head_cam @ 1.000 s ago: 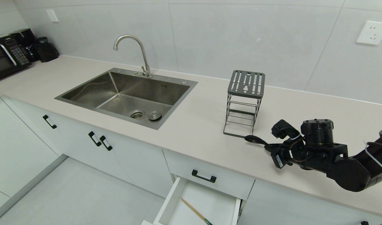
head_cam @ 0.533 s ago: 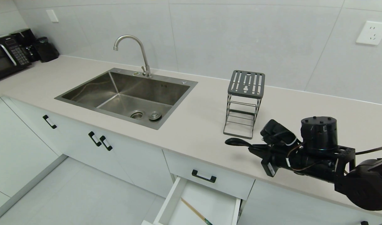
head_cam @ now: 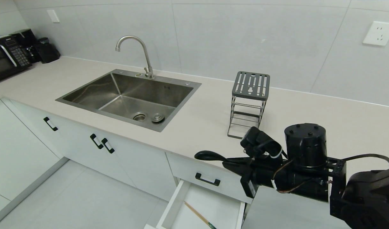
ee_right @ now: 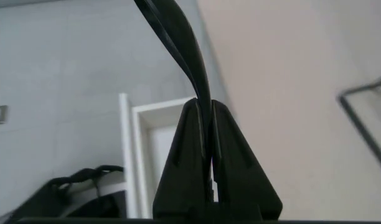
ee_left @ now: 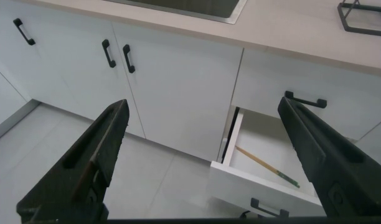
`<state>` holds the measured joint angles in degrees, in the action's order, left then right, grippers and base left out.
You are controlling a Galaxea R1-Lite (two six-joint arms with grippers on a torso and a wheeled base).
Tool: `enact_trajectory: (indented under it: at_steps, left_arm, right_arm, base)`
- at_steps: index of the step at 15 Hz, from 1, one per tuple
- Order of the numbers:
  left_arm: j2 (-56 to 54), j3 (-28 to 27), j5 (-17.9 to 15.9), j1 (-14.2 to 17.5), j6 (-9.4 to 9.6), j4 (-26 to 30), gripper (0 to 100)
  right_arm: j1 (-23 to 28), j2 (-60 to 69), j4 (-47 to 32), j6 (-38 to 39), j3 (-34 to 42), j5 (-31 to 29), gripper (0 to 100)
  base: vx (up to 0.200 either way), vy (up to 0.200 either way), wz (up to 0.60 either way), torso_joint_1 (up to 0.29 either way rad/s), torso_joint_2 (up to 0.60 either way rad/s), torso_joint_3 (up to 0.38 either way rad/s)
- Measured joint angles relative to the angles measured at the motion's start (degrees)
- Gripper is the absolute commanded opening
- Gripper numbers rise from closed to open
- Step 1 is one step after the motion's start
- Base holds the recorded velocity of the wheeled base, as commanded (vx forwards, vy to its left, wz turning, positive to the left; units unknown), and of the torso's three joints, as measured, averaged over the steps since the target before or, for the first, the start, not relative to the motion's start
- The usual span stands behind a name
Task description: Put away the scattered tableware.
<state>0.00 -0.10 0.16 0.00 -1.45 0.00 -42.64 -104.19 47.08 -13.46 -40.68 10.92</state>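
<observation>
Your right gripper [head_cam: 245,165] clamps its jaws on the thin handle of a smooth black spoon [head_cam: 209,156], probably plastic. It holds the spoon level past the table [head_cam: 194,127] edge, above the open white drawer [head_cam: 169,208] with a wooden chopstick [head_cam: 199,215], likely its destination. Your left gripper [ee_left: 202,124] hangs with jaws wide, empty.

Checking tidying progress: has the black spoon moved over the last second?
Yes. The black spoon, held by the right end effector, moved leftward from the dark wire rack toward the front edge of the beige counter.

No legible text or numbers anywhere; microwave [head_cam: 5,58] keypad markings too small.
</observation>
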Motion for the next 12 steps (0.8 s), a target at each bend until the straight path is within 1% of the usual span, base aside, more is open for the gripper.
enact_trajectory:
  at_steps: [1, 3, 8, 12]
  left_arm:
    - [0.0, 0.0, 0.0, 0.0, 0.00, 0.0, 100]
    - [0.0, 0.0, 0.0, 0.0, -0.02, 0.0, 100]
    - [0.0, 0.0, 0.0, 0.0, -0.02, 0.0, 100]
    - [0.0, 0.0, 0.0, 0.0, -0.02, 0.0, 100]
  right_arm:
    - [-2.1, 0.1, 0.4, 1.4, 0.0, -0.2, 0]
    - [-4.2, 0.4, 1.3, 2.0, 0.3, -0.4, 0]
    - [-5.2, 0.6, 1.5, 2.0, 1.7, -0.4, 0]
    - [-7.0, 0.7, 1.3, 2.6, 1.9, -0.5, 0]
  base:
    - [0.000, 0.000, 0.00, 0.000, 0.00, 0.000]
    - [0.000, 0.000, 0.00, 0.000, 0.00, 0.000]
    - [0.000, 0.000, 0.00, 0.000, 0.00, 0.000]
    - [0.000, 0.000, 0.00, 0.000, 0.00, 0.000]
